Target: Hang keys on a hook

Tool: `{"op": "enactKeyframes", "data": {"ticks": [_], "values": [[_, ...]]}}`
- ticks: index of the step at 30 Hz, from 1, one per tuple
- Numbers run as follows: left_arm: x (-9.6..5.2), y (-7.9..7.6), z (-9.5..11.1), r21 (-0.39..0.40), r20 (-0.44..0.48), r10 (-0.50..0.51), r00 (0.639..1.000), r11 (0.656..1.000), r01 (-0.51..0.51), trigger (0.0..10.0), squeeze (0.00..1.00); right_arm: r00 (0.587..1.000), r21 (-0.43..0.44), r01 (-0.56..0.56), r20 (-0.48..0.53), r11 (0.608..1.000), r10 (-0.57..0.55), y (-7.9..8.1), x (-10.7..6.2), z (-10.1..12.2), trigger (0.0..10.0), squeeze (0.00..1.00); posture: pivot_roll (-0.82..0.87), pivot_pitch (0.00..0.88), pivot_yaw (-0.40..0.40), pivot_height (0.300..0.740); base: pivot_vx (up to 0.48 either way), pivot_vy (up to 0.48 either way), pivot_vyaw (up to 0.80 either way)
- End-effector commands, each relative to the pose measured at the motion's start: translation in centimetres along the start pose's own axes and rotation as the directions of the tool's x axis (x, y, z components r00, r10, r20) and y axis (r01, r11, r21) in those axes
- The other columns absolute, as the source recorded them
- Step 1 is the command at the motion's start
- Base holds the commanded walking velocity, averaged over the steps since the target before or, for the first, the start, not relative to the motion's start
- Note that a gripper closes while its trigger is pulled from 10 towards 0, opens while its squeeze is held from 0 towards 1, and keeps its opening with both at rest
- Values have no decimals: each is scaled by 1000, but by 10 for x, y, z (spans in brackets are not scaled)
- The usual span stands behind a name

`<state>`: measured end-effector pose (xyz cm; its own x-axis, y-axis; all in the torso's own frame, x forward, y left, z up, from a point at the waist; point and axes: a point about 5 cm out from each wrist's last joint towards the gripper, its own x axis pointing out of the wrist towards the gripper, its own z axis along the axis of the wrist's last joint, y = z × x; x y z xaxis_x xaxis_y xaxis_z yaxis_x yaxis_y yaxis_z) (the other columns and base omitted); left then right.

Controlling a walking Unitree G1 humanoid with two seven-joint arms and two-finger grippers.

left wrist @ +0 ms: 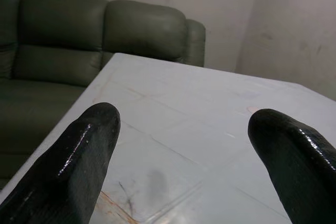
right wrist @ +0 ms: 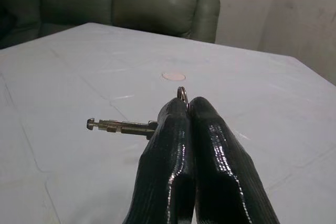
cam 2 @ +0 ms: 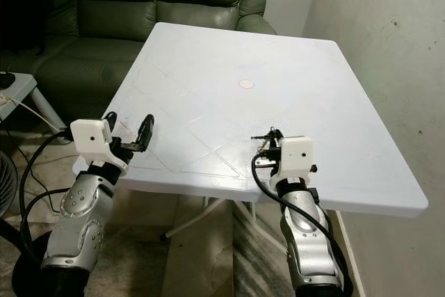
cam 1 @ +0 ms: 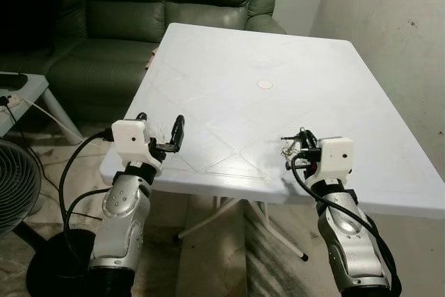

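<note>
My right gripper (cam 1: 304, 145) is over the near right part of the white table (cam 1: 264, 46) and is shut on a set of keys (right wrist: 122, 126). One metal key sticks out sideways from between the fingers (right wrist: 210, 145), and the key ring (right wrist: 181, 94) shows just above their tips. My left gripper (cam 1: 167, 137) is held over the table's near left corner, open, with nothing between its two black fingers (left wrist: 79, 150).
A dark green sofa (cam 1: 139, 12) stands behind the table. A small round cap (cam 1: 265, 84) marks the table's middle. A wall (cam 1: 389, 26) runs along the right side. At the left are a fan (cam 1: 14, 186) and a small side table (cam 1: 24, 95) with cables.
</note>
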<state>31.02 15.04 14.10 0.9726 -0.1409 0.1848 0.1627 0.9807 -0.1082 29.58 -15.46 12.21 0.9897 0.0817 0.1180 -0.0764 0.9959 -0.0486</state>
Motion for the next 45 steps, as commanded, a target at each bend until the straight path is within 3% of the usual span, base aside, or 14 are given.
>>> {"op": "enactKeyframes", "data": {"ticks": [1, 13, 35, 45], "values": [[6, 3, 3, 19, 6, 14, 1000, 1000, -15, 10000, 0, 1000, 6, 9, 14, 1000, -9, -1, 7, 5, 10000, 0, -23, 0, -17, 740, 0, 0, 0], [14, 7, 2, 33, -6, 45, 999, 998, -45, 10000, 0, 998, -8, 44, -37, 999, -45, 0, 11, 0, 10000, 0, -27, 0, -5, 740, 0, 0, 0], [10, 5, -5, 16, -48, 51, 998, 999, -50, 10000, 0, 998, -16, 27, -55, 1000, -28, 6, 7, -4, 10000, 0, -16, 0, -4, 740, 0, 43, -737], [11, 4, -3, 51, -37, 52, 998, 997, -50, 10000, 0, 998, -21, 19, -57, 1000, -20, 7, 8, -3, 10000, 0, -9, 0, -13, 740, 0, 142, -756]]}}
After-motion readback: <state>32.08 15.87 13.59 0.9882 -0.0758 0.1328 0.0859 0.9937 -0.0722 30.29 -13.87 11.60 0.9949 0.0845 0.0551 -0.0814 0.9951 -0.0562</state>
